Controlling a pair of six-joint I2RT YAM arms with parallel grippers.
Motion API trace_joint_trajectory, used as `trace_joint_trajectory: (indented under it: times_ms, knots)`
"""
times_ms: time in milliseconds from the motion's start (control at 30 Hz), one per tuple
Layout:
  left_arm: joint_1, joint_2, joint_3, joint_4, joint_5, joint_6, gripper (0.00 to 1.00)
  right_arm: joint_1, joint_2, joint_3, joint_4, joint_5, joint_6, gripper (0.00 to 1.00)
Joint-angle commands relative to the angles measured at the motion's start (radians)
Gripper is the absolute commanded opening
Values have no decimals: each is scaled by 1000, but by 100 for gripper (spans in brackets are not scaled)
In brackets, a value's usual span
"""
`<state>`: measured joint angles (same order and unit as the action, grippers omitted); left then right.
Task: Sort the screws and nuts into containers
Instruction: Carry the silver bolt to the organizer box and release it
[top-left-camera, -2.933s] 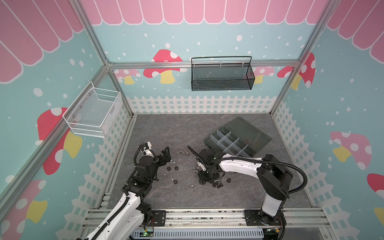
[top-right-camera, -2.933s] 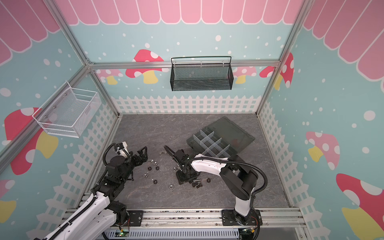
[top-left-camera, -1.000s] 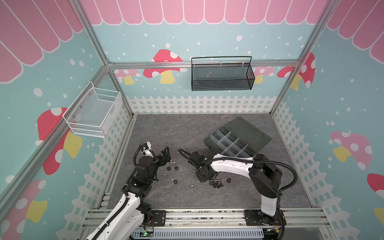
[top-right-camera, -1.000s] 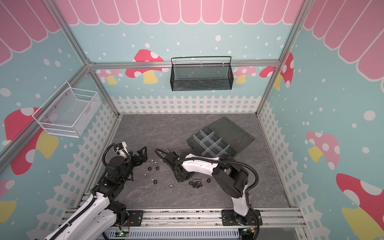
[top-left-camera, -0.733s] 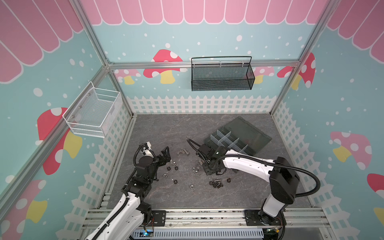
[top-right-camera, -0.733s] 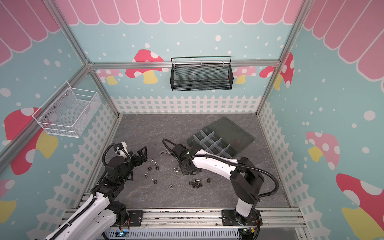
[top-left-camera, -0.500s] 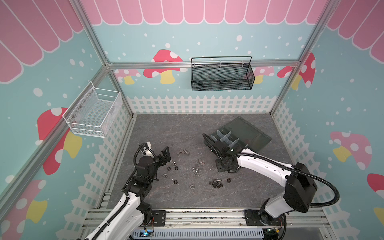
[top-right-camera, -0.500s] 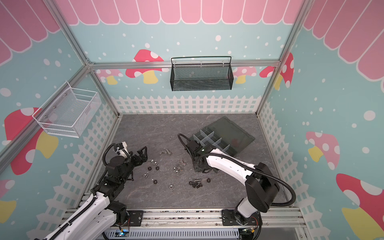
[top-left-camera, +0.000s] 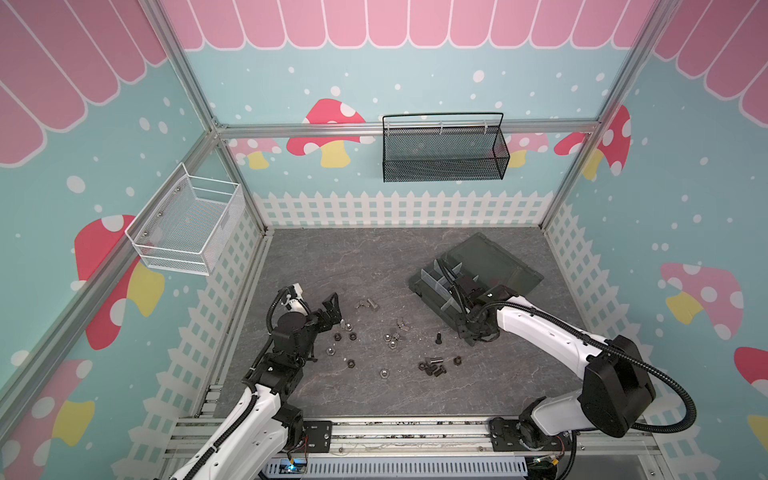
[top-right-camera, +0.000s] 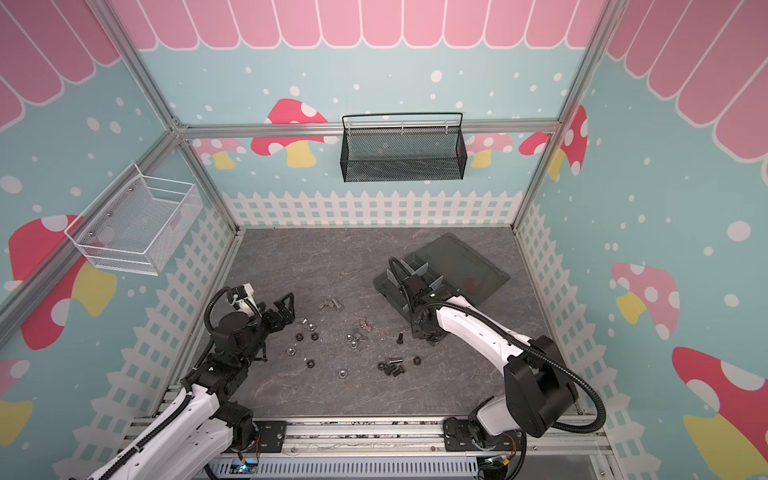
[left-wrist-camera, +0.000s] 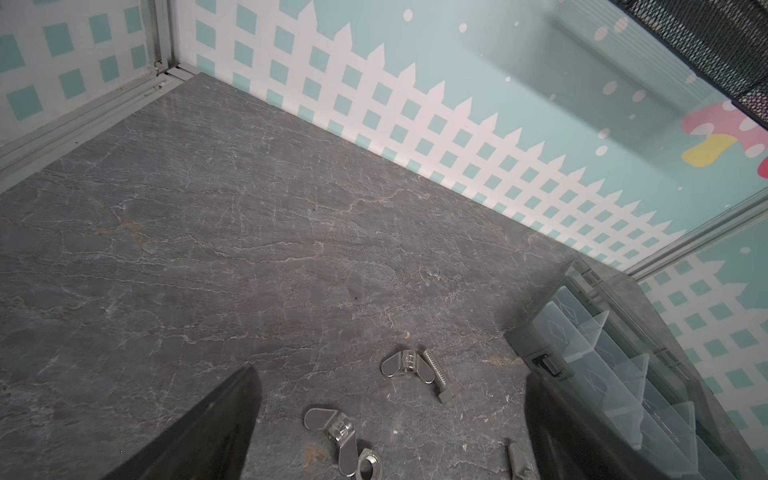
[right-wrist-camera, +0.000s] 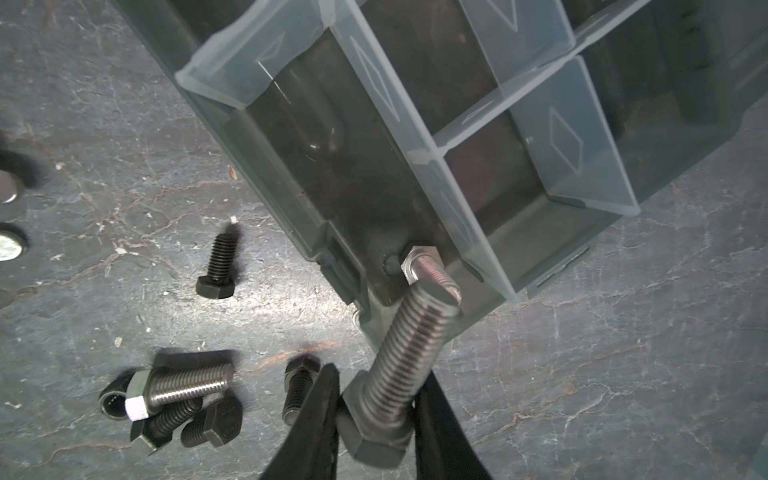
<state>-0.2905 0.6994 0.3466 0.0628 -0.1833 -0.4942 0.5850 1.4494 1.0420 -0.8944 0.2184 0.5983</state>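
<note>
One silver screw (right-wrist-camera: 411, 345) is pinched near its head in the right gripper (right-wrist-camera: 376, 399). Its shank points out over the box (right-wrist-camera: 216, 83), so it looks set to drop into the near corner compartment, where a second silver screw (right-wrist-camera: 419, 264) already lies, probably its match. Black screws (right-wrist-camera: 216, 266) and nuts (top-left-camera: 352, 335) lie loose on the counter (top-left-camera: 374, 257) beside the box, not yet sorted. Farther from the box, the left gripper (top-left-camera: 330, 313) hangs spread wide and empty by the nuts, seemingly ready for one
</note>
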Motion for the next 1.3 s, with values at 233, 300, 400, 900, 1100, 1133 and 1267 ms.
trace_joint_trajectory:
  times_ms: [233, 300, 400, 900, 1100, 1133, 1267]
  knots:
    - [-4, -41, 8, -38, -12, -15, 100, -49, -7, -36, 19, 37, -42, 9]
    - [-4, -41, 8, -38, -14, -15, 100, -53, -6, -43, 29, 37, -50, 10]
    - [-4, -39, 8, -37, -12, -17, 100, -57, 8, -47, 47, 45, -63, 11]
    - [-4, -44, 7, -41, -21, -17, 100, -59, 78, -38, 97, 36, -103, 34]
    - [-4, -39, 7, -40, -19, -17, 100, -59, 78, -36, 106, 35, -106, 44]
    - [-4, -38, 8, -40, -16, -17, 100, -58, 78, -34, 105, 32, -108, 44]
    - [-5, -43, 8, -45, -16, -17, 100, -58, 75, -21, 105, 23, -112, 44]
